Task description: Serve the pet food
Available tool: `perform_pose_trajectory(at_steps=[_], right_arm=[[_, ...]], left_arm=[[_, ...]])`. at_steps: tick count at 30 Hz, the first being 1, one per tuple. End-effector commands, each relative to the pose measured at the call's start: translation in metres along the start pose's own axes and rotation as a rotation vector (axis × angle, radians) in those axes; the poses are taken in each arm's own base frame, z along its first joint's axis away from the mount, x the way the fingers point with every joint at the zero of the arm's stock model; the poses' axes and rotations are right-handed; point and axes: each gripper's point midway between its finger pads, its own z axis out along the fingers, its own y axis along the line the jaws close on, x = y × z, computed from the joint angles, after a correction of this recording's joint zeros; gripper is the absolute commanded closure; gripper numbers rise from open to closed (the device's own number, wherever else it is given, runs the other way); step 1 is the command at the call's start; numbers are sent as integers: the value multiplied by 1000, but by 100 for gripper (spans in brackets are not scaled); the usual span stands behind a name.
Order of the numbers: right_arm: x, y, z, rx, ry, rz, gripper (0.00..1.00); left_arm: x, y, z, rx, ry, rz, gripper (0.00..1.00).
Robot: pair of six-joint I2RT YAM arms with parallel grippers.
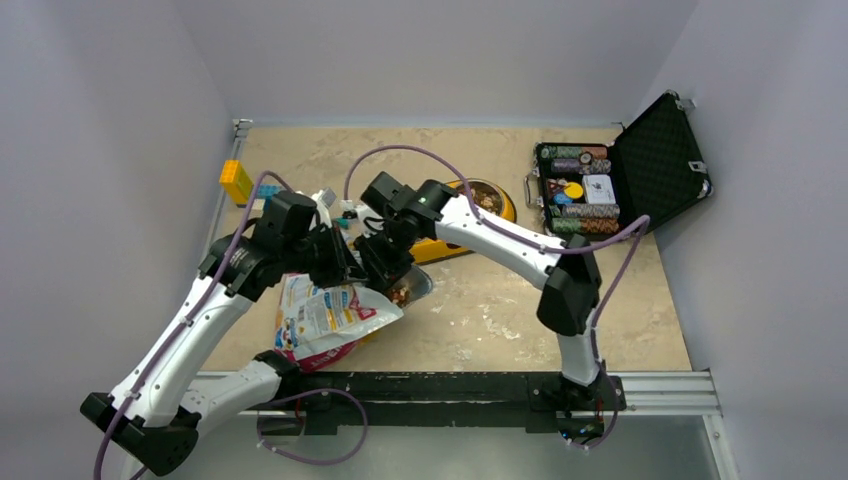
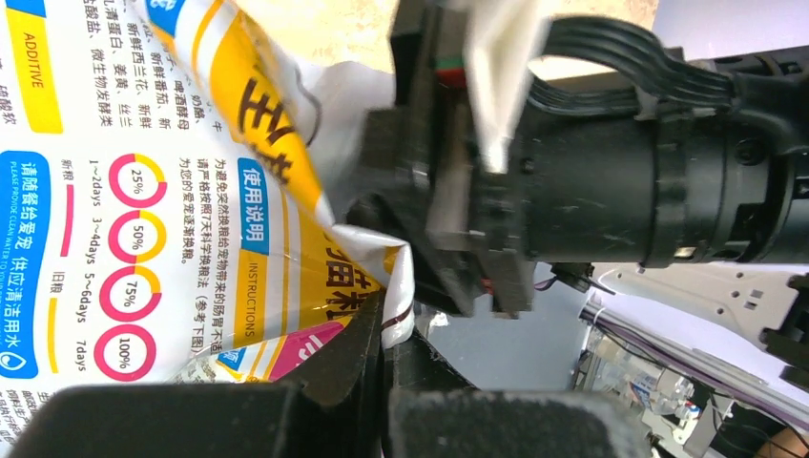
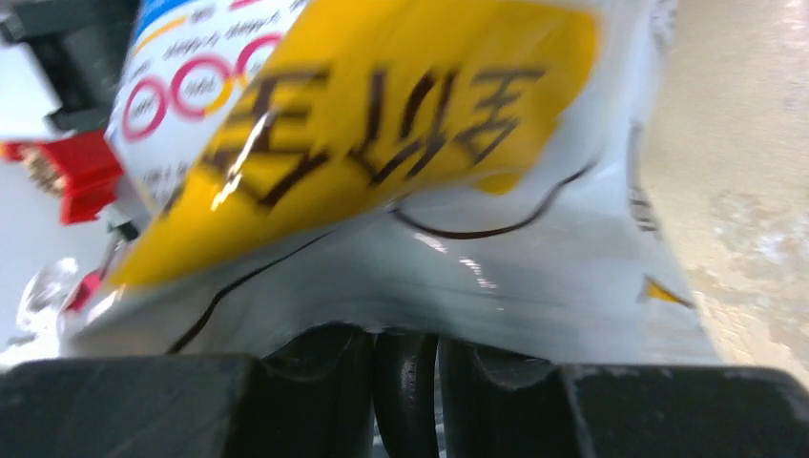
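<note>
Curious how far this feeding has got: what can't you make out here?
Inside of the bag: top view, its printed wall hides how full it is.
What the right hand grips: right wrist view, the blurred bag fills the frame.
Scoop: top view, mostly under the right arm.
Yellow bowl: top view, contents too small to judge.

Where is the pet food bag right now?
In the top view, the pet food bag is left of centre near the table's front edge, pinched by the left gripper, with the metal scoop to its right.
</note>
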Motion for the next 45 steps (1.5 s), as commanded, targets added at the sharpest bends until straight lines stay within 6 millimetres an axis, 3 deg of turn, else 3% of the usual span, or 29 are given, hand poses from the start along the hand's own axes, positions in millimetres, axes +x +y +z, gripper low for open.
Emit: perform_pose_trajectory(at_steps=[1,6,10,14,22,27,36,45], right_arm=[[-21,106,-68,-570,-269,-237,100],[-9,91,-122,-798,-361,-192,100],[8,58,-137,-753,-412,-133,100],[30,24,-123,-687,-407,-33,100],[63,-7,-88,-592,-377,110,100],[71,-5,-99,-638,-413,143,100],[81,-22,-132,-641,-480,183,100],[91,-26,-127,-616,-450,188,100]], left_arm=[[2,-49,-26,239,-26,22,100],[2,-31,-36,177,-96,19,100],[1,-17,-44,136,-154,13,100],[-2,-13,-52,131,-209,13,100],[-13,-15,-67,134,-293,38,100],[-12,-11,-67,120,-297,38,100],[-9,-9,-66,127,-290,52,100],[-11,-29,-65,212,-276,96,100]])
